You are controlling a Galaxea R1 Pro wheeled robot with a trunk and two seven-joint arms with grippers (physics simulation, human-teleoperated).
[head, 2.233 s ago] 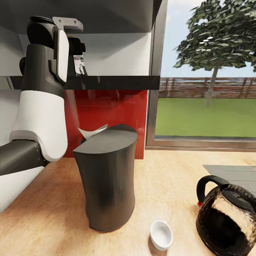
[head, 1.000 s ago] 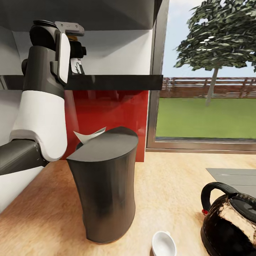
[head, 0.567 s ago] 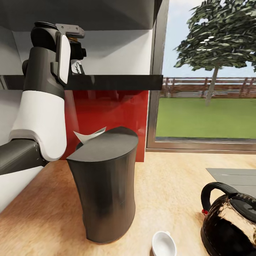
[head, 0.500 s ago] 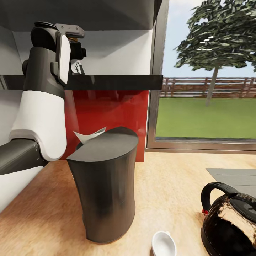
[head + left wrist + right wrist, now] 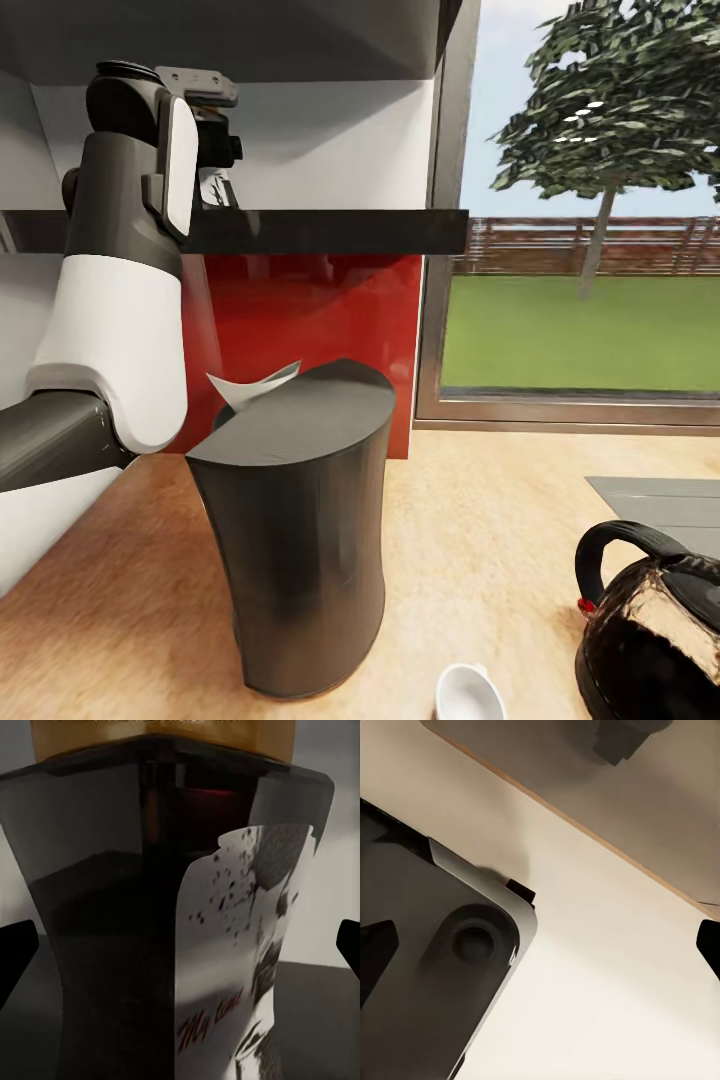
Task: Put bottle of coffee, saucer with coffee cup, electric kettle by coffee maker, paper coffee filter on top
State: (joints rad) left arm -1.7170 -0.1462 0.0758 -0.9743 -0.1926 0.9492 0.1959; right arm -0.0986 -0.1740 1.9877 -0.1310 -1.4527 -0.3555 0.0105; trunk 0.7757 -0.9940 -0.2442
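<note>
Head view: the left arm reaches up to the kitchen shelf, its left gripper at the bottle of coffee. Fingertips stand wide, either side of the bottle. On the table, left of centre, the coffee maker carries the paper coffee filter; the coffee cup and electric kettle sit near right. The right gripper is wide open and empty.

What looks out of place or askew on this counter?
The paper coffee filter sits tilted at the back edge of the coffee maker top, half hidden behind it, not squarely on top. The coffee cup stands on bare countertop; no saucer visible under it.
</note>
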